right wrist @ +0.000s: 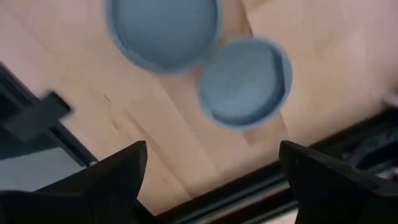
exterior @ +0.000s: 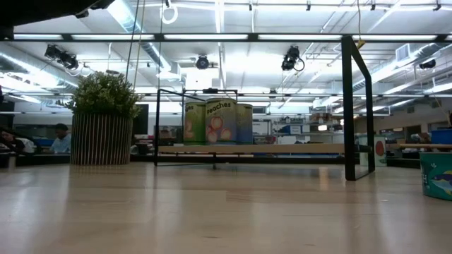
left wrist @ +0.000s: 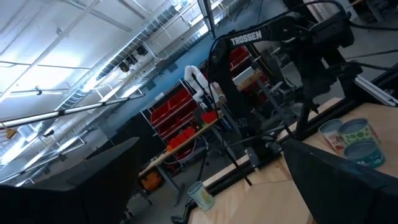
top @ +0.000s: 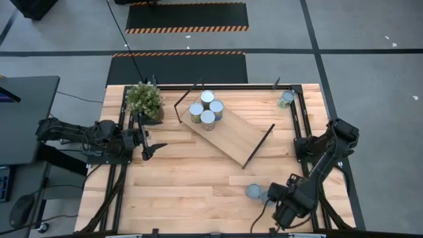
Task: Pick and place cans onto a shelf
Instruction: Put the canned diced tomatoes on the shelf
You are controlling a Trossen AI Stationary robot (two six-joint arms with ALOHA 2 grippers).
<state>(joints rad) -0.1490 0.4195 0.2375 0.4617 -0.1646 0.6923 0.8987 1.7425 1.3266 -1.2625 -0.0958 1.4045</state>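
Silvery-topped cans (top: pixel 207 109), four of them, stood clustered at one end of the light-wood shelf (top: pixel 232 136), which lay slantwise across the middle of the wooden table (top: pixel 178 192). From table height their labels showed fruit, one reading "peaches" (exterior: pixel 219 123). Another can (top: pixel 285 99) stood apart near the table's far right corner. Two more cans (right wrist: pixel 244 81) stood touching each other at the near right edge, and the right gripper (right wrist: pixel 211 165) hung directly over them, its fingers spread wide and grasping nothing. The left gripper (top: pixel 156 148) waited well away at the table's left side, just beside a potted plant (top: pixel 145 100), its fingers likewise released and empty.

By my reading, the step in hand was the approach to the next pick. The coming move would call for lowering the right gripper around one can only, without nudging its touching neighbour, then closing and carrying it to the shelf's bare end.
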